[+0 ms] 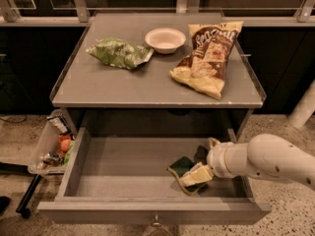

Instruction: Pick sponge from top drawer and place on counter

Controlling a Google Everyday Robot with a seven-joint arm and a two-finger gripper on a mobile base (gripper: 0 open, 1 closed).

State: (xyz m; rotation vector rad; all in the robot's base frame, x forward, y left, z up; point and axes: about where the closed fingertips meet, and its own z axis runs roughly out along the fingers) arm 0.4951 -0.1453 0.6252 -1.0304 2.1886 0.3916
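The sponge point(183, 167), dark green on top with a pale yellow edge, lies on the floor of the open top drawer point(123, 173), toward its front right. My gripper point(203, 160) reaches into the drawer from the right on a white arm. It is open, and one pale finger point(196, 174) rests over the sponge's right end. The sponge sits on the drawer floor, partly hidden by the gripper. The grey counter point(113, 90) is above the drawer.
On the counter lie a light green snack bag point(118, 54), a white bowl point(165, 39) and a brown chip bag point(209, 58). A clear side bin point(51, 146) with small items hangs at the drawer's left. The drawer's front panel point(152, 213) is nearest the camera.
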